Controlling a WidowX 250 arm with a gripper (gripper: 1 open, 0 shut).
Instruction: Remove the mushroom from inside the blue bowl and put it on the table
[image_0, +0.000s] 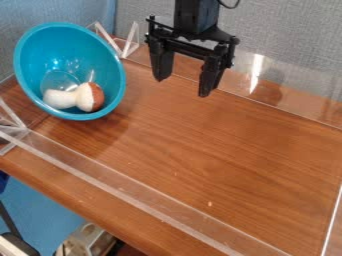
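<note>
The blue bowl (54, 55) sits tilted at the left of the table (201, 150), its opening facing the camera. Inside it, low in the hollow, lies the mushroom (75, 96), white stem to the left and reddish-brown cap to the right. My gripper (185, 83) hangs above the table's back middle, to the right of the bowl and apart from it. Its two black fingers stand wide open and point down with nothing between them.
Low clear acrylic walls (147, 195) run along the table's front and back edges. A grey panel stands behind the arm. The wood surface stretches to the right and toward the front of the bowl.
</note>
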